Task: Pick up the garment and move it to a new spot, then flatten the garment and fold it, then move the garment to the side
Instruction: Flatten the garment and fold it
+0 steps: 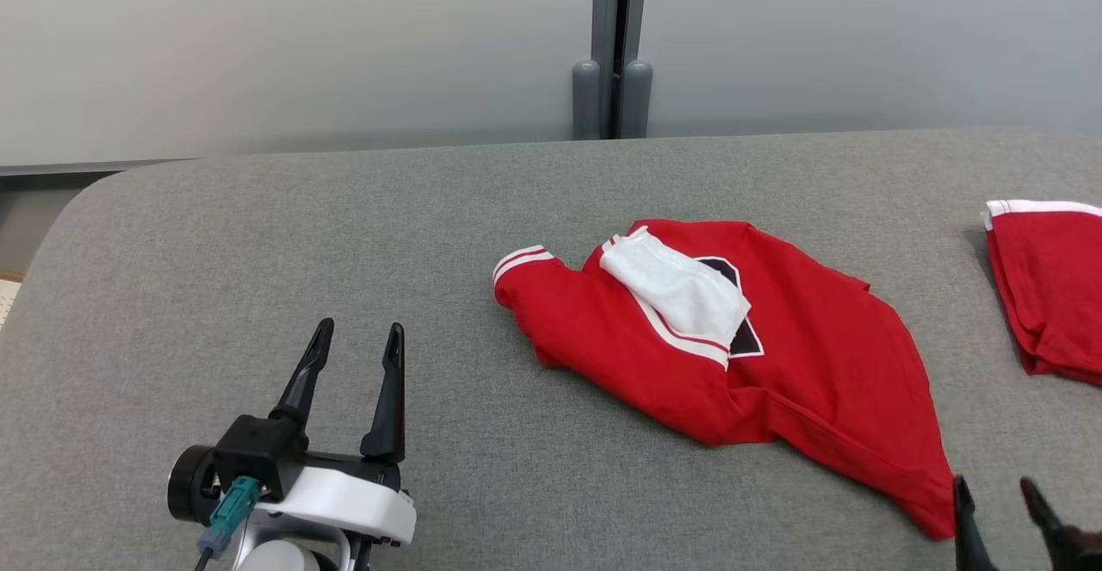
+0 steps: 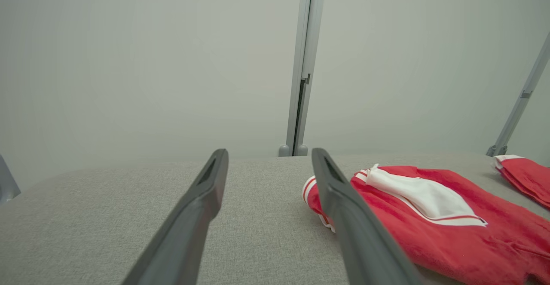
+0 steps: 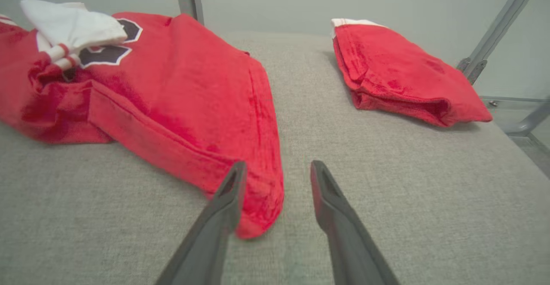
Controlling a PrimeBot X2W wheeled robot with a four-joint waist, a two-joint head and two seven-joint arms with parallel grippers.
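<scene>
A grey cloth-covered table [image 1: 258, 235] fills the head view, backed by a plain pale wall [image 1: 301, 37] split by a grey upright post [image 1: 613, 37]. The garment [image 1: 801, 338], red with a black emblem and a white panel [image 1: 680, 291] flopped over it, lies crumpled right of centre, its striped cuff [image 1: 521, 261] pointing towards my left side. A second red garment [image 1: 1050, 295], folded, sits apart near the right margin.

My left hand [image 1: 361, 326] hovers over bare cloth at the lower left, fingers spread and holding nothing. Its wrist view looks along the table to the wall, with the garment [image 2: 451, 233] just past the right-side finger of the left hand [image 2: 269, 151].

My right hand [image 1: 994, 485] barely clips the head view's bottom corner. Its own wrist view gives more: the right hand [image 3: 279, 164] is released, fingers parted, and the garment's [image 3: 180, 83] near corner lies on the table partly between them, gripped by neither. That view also shows the folded garment's [image 3: 399, 70] stacked layers, the table's right edge [image 3: 522, 158] falling away to the floor, and a slanted metal strut [image 3: 494, 31] beyond.

The table's rounded left corner [image 1: 77, 201] shows in the head view; the wide stretch of bare cloth lies on my left side and along the near edge.
</scene>
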